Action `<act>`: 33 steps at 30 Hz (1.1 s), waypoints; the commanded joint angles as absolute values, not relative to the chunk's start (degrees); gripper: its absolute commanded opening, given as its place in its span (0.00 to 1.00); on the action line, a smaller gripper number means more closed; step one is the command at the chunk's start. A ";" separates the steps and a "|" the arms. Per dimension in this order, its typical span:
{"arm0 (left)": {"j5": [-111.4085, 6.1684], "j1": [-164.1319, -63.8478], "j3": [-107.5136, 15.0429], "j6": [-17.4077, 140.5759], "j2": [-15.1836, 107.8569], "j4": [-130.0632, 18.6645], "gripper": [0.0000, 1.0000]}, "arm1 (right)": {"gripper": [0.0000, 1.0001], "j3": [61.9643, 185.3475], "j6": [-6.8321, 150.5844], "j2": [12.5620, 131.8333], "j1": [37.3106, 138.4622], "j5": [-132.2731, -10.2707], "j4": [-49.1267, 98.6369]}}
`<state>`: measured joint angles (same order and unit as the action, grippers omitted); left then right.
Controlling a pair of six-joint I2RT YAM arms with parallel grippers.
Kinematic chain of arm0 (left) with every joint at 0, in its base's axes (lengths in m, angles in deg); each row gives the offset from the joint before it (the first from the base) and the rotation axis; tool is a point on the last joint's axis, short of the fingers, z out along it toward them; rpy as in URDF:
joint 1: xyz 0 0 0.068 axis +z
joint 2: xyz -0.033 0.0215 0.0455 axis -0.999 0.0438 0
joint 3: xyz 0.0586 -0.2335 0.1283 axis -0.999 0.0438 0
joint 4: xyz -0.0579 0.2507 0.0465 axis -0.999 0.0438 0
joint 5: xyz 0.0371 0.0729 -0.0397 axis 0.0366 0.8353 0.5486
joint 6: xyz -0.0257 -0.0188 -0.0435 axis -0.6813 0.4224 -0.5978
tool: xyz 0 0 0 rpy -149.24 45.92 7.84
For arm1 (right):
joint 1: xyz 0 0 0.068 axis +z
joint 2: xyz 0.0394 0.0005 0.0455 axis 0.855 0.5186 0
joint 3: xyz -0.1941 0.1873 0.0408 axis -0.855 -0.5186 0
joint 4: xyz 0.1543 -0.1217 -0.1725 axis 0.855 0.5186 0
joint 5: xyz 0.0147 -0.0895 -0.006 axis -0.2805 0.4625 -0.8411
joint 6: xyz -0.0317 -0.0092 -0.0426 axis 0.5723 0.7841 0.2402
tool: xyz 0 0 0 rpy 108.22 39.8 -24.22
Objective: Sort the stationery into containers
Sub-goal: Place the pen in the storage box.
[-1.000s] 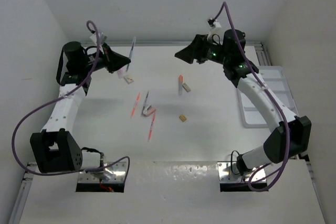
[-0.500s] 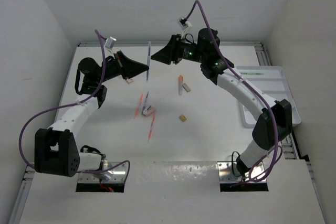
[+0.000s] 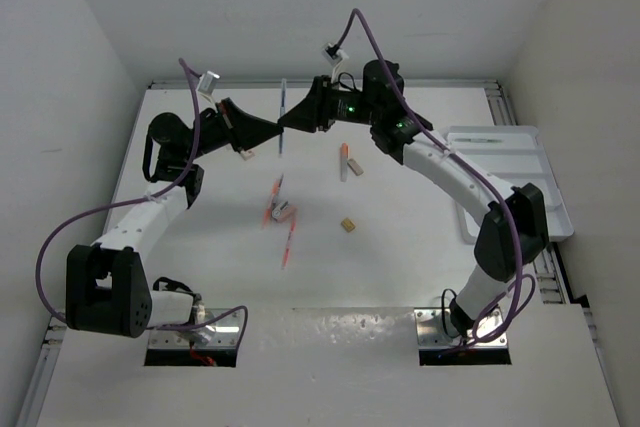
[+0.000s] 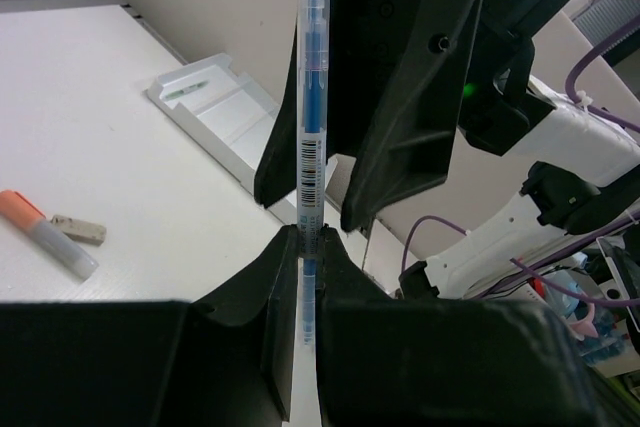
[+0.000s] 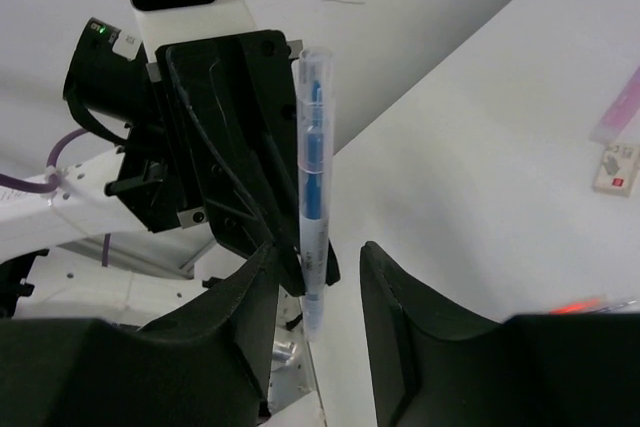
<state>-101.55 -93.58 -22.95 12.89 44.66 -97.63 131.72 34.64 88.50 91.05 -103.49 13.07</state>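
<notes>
- A white surface [image 3: 400, 267] with white walls around it carries scattered stationery.
- The left jaws are clenched on the lower part of a clear blue pen [image 4: 312, 97], holding it upright in the air over the far middle of the surface.
- The right jaws stand spread, one finger on each side of that same pen, with no visible pressure on it.
- Thin orange-red pens [image 3: 268, 203] and a tan block [image 3: 348, 224] lie on the surface nearer the arms.
- The white tray [image 3: 530, 162] sits at the right edge, well apart from the held pen.
</notes>
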 commanded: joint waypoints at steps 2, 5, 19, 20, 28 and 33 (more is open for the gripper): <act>-101.75 -94.17 -23.20 13.48 42.65 -99.48 0.00 | 0.38 133.45 34.92 88.50 92.24 -105.38 10.71; -101.84 -94.43 -23.28 13.66 42.47 -99.39 0.00 | 0.35 133.80 35.80 88.67 92.60 -105.55 11.06; -102.63 -95.05 -22.06 16.73 41.42 -96.58 0.00 | 0.27 135.56 34.92 89.47 91.90 -104.33 10.98; -102.80 -95.22 -22.05 16.91 41.24 -96.40 0.00 | 0.28 135.47 34.49 89.55 91.81 -104.32 10.80; -103.16 -95.93 -21.88 17.53 41.24 -96.05 0.00 | 0.35 135.30 33.25 89.73 91.02 -104.15 9.84; -103.25 -96.19 -21.88 17.79 41.24 -95.96 0.00 | 0.28 135.65 33.43 89.82 90.75 -104.24 10.01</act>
